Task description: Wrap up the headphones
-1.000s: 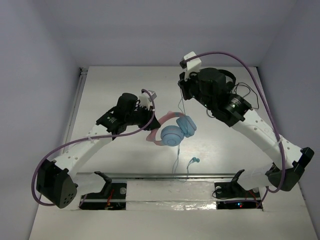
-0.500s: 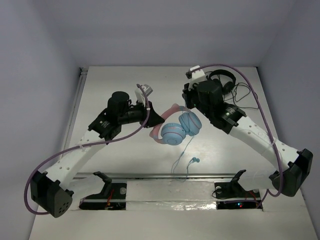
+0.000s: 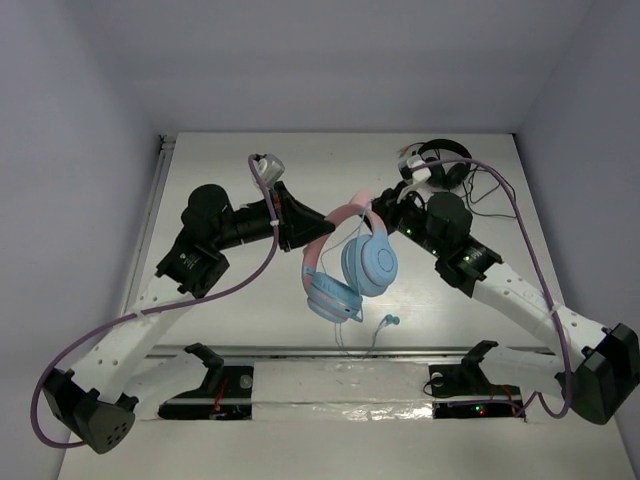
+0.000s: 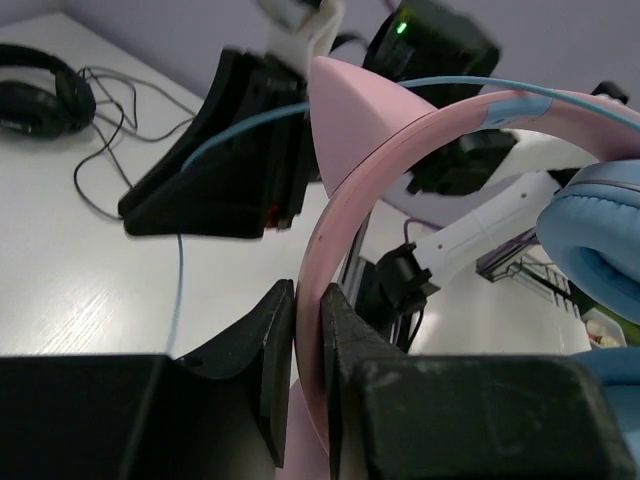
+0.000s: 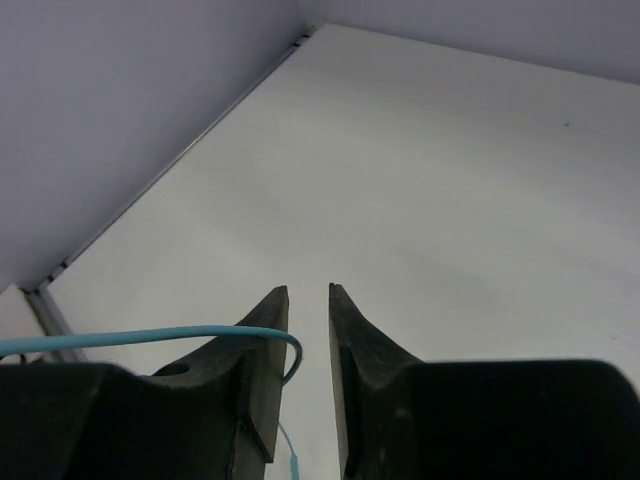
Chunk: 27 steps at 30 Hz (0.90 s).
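Note:
The headphones hang in the air over the table's middle, with a pink cat-ear headband [image 3: 335,222] and light blue ear cups [image 3: 370,262]. My left gripper [image 3: 300,228] is shut on the headband [image 4: 345,200], as the left wrist view [image 4: 308,288] shows. The thin blue cable [image 4: 420,85] runs from the headband to my right gripper [image 3: 383,210]. In the right wrist view the jaws [image 5: 309,290] stand a narrow gap apart, and the cable [image 5: 150,335] hooks over the left finger. The cable's plug [image 3: 390,321] lies on the table.
The smaller black headphones [image 3: 440,162] with a tangled black cable lie at the back right, behind my right arm; they also show in the left wrist view [image 4: 40,95]. A metal rail [image 3: 340,352] runs along the near edge.
My left gripper has lifted and turned the headphones, so the cups now hang below the headband. My right gripper has moved down and toward the headband with the cable.

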Each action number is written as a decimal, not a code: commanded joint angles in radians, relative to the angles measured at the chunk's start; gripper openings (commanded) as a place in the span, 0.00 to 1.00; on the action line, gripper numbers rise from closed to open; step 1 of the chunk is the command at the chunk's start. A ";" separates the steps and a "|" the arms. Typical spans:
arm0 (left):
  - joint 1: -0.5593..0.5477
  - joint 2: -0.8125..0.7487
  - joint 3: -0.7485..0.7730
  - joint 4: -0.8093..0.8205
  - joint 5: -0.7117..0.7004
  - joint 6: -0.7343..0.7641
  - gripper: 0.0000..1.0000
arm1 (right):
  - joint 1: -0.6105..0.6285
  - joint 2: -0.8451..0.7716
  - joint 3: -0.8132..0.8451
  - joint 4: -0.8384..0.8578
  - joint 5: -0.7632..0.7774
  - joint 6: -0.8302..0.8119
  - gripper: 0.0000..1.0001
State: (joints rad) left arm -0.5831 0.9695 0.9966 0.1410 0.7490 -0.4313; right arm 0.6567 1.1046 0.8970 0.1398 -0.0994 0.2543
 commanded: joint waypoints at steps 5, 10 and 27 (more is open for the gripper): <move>-0.004 -0.017 0.097 0.180 -0.016 -0.152 0.00 | -0.012 0.040 -0.096 0.374 -0.244 0.143 0.35; -0.004 -0.003 0.125 0.177 -0.068 -0.170 0.00 | -0.012 0.098 -0.121 0.468 -0.298 0.197 0.44; 0.005 0.072 0.350 0.045 -0.498 -0.139 0.00 | 0.152 0.331 -0.266 0.819 -0.295 0.338 0.42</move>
State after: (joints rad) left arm -0.5827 1.0565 1.2572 0.1444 0.4168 -0.5690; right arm 0.7864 1.4258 0.6579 0.7879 -0.3939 0.5545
